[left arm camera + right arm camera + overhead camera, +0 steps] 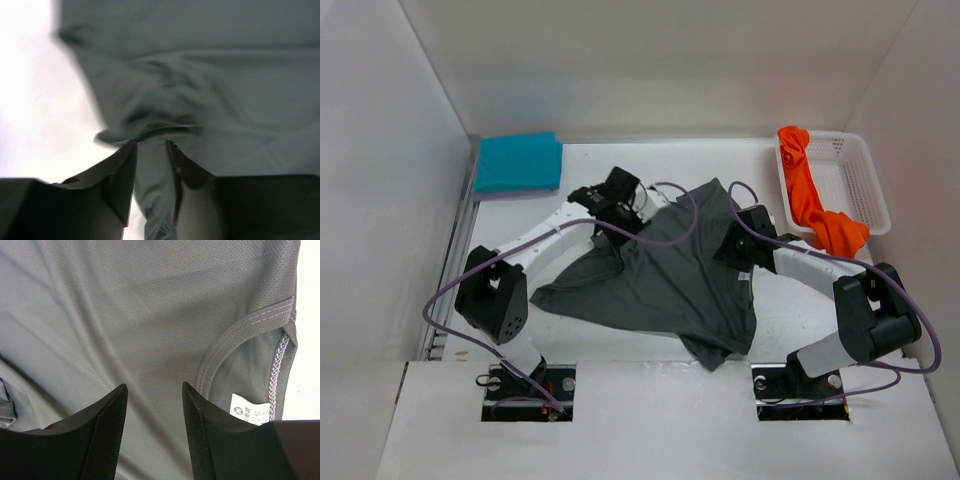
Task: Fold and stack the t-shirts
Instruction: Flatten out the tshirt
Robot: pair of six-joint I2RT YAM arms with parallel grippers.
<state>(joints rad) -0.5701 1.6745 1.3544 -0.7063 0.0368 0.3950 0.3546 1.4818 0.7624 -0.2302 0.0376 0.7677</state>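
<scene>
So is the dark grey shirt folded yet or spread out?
Spread out, not folded: the dark grey shirt lies rumpled and splayed across the table, with its sleeves and hem pointing different ways.

Bright, even light; the left wrist view is blurred, its table (25, 100) blown white, the right wrist sharp.

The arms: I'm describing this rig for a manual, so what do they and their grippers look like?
Both the left arm and right arm have white links between bulky black joint housings, with a thin purple cable looping along each. The right gripper has two dark wedge-shaped fingers with finely meshed faces.
</scene>
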